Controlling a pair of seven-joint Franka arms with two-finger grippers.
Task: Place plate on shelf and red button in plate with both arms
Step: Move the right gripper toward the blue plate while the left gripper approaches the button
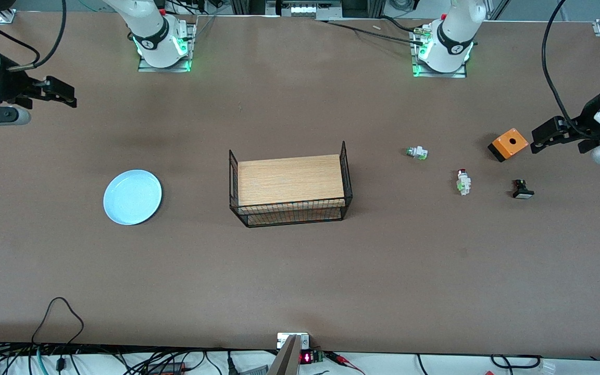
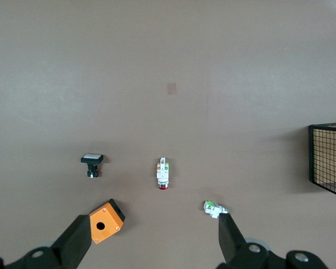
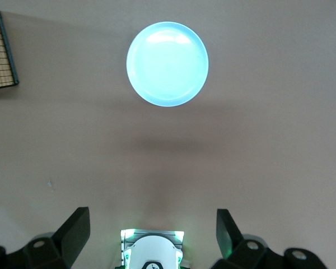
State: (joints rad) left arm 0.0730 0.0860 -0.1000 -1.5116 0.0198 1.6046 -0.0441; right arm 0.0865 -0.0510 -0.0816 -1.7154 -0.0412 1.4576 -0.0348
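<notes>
Front view shows both arms waiting, raised at the two ends of the table, each with its fingers spread and nothing between them. The right gripper (image 1: 63, 96) hangs over bare table at the right arm's end; the plate (image 1: 133, 197) lies flat on the table well apart from it, nearer the front camera. In the right wrist view the plate (image 3: 167, 63) sits well ahead of the released fingers (image 3: 73, 232), untouched.

The left gripper (image 1: 542, 139) hangs at the left arm's end, just beside the orange box (image 1: 509, 144) as the front view shows it. The red button (image 1: 463, 182) lies on its side on the table, apart from that gripper, toward the wire basket (image 1: 290, 190) in the middle. A white part with a green tip (image 1: 417, 152) lies closer to the basket, and a black part with a white face (image 1: 522, 189) lies near the orange box, nearer the front camera. In the left wrist view the red button (image 2: 163, 173) rests ahead of the open fingers (image 2: 75, 241).
</notes>
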